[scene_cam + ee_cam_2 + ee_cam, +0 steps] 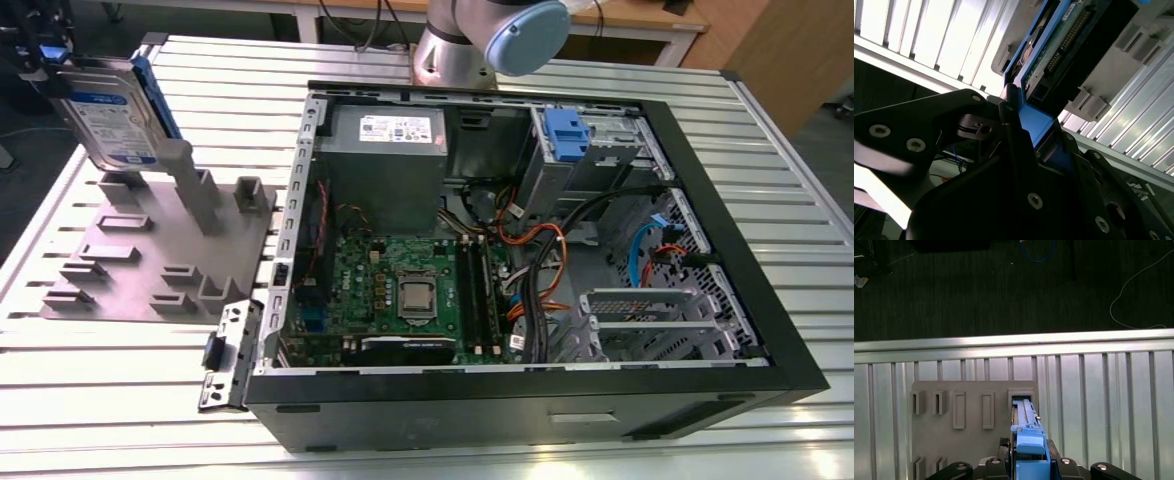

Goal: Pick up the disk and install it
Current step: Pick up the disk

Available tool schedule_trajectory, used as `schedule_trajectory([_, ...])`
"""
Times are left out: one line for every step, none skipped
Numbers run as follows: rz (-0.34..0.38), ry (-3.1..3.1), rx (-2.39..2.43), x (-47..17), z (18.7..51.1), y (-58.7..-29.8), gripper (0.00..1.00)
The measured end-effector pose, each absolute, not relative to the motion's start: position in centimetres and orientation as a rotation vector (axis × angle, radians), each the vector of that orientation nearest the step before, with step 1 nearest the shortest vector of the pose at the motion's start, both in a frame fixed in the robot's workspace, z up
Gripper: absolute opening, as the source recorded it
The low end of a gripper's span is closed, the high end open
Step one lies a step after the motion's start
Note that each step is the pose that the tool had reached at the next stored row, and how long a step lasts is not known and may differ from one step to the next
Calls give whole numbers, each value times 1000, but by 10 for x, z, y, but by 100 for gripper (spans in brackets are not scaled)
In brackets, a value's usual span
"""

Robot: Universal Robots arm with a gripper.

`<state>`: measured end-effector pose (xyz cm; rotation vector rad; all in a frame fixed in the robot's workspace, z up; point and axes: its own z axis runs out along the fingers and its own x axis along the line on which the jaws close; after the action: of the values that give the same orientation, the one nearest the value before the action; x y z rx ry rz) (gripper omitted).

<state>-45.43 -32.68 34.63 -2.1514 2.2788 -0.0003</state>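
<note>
The disk (114,112), a silver drive with a white-and-blue label in a blue carrier, stands on edge and tilted at the exterior view's far left, over the grey fixture plate (134,262). Its lower end sits by the top of the plate's tall upright holder (200,198); I cannot tell if they touch. My gripper (44,58) is shut on the disk's upper blue end. In both wrist views the blue end (1038,125) (1030,447) sits clamped between the black fingers (1009,112). The first wrist view looks down the disk's edge toward a holder slot (1021,394).
An open computer case (747,330) lies at the exterior view's right, with a motherboard (400,290), a grey power supply (387,150) and a drive bay holding a blue-tabbed carrier (566,135). The arm's base (461,50) stands behind the case. The slatted table (120,400) ends just beyond the fixture.
</note>
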Motion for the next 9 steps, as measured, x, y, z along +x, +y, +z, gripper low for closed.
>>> schedule_trajectory([0, 2279, -2151, -454, 346, -327, 36])
schedule_trajectory([0, 2279, -2151, -454, 346, -327, 36])
schedule_trajectory([0, 2279, -2151, -454, 346, -327, 36])
schedule_trajectory([0, 2279, -2152, -454, 347, -327, 36])
schedule_trajectory([0, 2279, -2151, -454, 347, -327, 36])
schedule_trajectory([0, 2279, -2151, -454, 347, -327, 36])
schedule_trajectory([0, 2279, -2151, -454, 347, -327, 36])
schedule_trajectory([0, 2279, -2151, -454, 348, -327, 36])
schedule_trajectory([0, 2279, -2151, -454, 348, -327, 36])
